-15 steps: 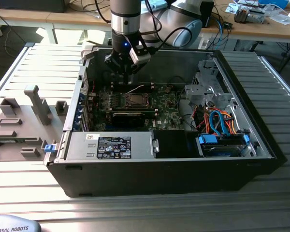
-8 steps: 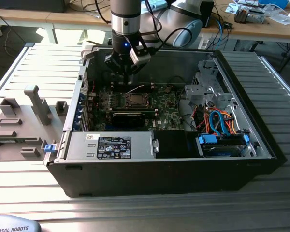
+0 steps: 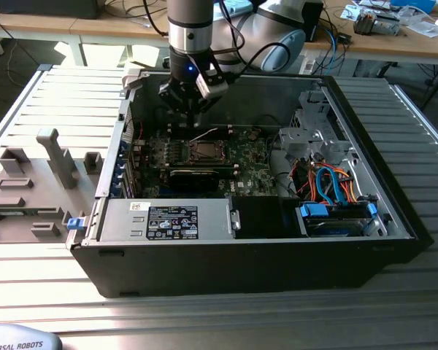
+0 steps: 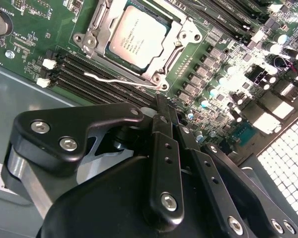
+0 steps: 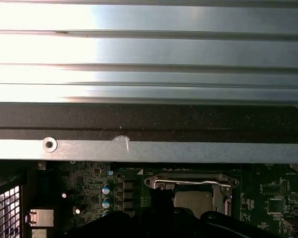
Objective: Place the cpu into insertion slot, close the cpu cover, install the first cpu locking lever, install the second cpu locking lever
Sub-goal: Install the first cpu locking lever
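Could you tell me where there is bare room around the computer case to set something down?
The ribbed table is bare behind the grey fixture blocks, and also along the computer case on the exterior view's right. Inside, around the cpu under the gripper, it is crowded.

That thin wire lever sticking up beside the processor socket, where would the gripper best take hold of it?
Probably at the free bent end of the locking lever, coming down from above. In the second wrist view the wire stands clear of the board there, beside the cpu cover, while its other end hinges at the socket corner. The gripper hovers close by.
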You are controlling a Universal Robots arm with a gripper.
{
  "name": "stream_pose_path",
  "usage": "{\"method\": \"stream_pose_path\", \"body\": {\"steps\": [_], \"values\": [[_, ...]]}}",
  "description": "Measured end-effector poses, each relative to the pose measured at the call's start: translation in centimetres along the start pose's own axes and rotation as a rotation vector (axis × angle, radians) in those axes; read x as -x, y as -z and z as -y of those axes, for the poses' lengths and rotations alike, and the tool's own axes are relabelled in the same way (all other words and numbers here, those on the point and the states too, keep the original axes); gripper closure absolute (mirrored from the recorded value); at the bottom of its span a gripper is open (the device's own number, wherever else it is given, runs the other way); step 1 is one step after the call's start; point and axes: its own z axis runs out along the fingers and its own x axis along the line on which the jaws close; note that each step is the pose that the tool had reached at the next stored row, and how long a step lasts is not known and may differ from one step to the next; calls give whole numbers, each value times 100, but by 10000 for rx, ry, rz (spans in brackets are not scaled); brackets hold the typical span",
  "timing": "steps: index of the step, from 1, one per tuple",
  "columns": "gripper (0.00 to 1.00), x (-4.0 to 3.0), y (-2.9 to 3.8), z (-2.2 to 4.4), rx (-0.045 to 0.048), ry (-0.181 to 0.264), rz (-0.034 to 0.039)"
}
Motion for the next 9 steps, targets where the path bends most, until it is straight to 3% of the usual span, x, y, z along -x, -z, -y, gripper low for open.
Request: {"method": "stream_pose_path", "body": {"steps": [9], "values": [[89, 11, -13, 0, -1, -1, 0]]}}
